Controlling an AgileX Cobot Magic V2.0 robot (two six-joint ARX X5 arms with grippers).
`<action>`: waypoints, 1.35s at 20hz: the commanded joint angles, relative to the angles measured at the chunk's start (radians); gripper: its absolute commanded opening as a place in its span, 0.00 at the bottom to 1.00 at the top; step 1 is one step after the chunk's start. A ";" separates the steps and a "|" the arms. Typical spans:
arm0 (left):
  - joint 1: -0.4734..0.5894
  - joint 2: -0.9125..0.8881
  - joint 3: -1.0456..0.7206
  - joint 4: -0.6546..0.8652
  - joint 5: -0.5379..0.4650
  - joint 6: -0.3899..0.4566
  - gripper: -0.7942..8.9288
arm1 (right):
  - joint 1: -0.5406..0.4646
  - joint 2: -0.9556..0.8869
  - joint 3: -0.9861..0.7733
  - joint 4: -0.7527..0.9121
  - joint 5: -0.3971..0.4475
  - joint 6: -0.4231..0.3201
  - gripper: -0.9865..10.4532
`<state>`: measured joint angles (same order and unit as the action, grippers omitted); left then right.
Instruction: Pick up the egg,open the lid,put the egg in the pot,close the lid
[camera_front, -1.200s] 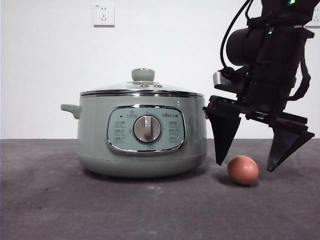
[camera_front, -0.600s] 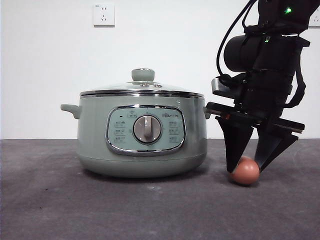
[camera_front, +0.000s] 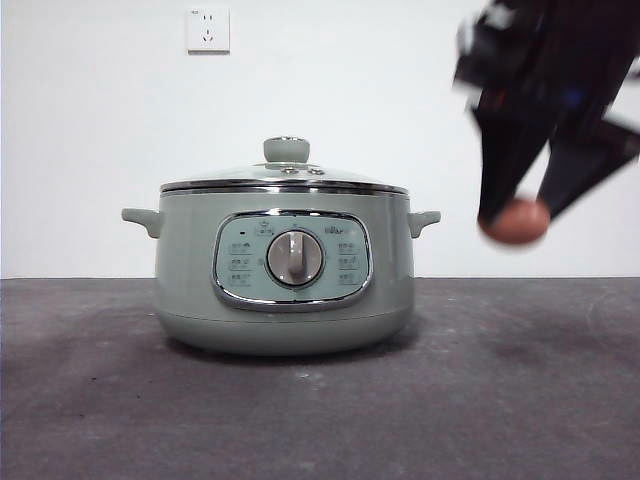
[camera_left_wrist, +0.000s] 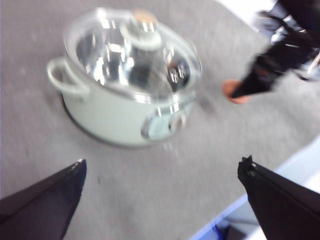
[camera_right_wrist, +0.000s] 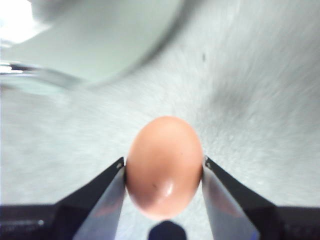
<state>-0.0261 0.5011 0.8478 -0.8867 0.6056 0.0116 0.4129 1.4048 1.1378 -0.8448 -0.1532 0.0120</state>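
My right gripper (camera_front: 516, 218) is shut on the reddish-brown egg (camera_front: 514, 221) and holds it in the air to the right of the pot (camera_front: 285, 270), about level with the pot's upper wall. In the right wrist view the egg (camera_right_wrist: 164, 166) sits between the two jaws. The pale green pot stands on the dark table with its glass lid (camera_front: 284, 176) on it, green knob (camera_front: 286, 150) on top. My left gripper (camera_left_wrist: 162, 175) is open and empty, high above the table on the pot's panel side. The left wrist view shows the pot (camera_left_wrist: 125, 95), the lid (camera_left_wrist: 132, 55) and the egg (camera_left_wrist: 234, 90) blurred.
The dark grey table (camera_front: 320, 400) runs across the whole front view. A white wall with a socket (camera_front: 208, 29) stands behind. In the left wrist view the table's edge (camera_left_wrist: 260, 190) runs close to my left gripper.
My right gripper closed on the egg as it lay on the table and has lifted it well above the surface. The pot and lid have not moved.
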 joint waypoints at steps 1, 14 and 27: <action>-0.021 0.066 0.025 0.037 0.000 -0.022 0.76 | 0.002 -0.134 -0.004 -0.002 0.003 -0.023 0.07; -0.355 0.737 0.383 0.373 -0.278 0.010 0.76 | 0.002 -0.525 -0.003 -0.037 0.003 -0.029 0.07; -0.458 1.172 0.573 0.497 -0.421 0.045 0.76 | 0.002 -0.529 -0.003 -0.051 0.003 -0.028 0.07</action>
<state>-0.4809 1.6676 1.4193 -0.4049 0.1902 0.0448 0.4129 0.8799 1.1378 -0.9001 -0.1532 -0.0120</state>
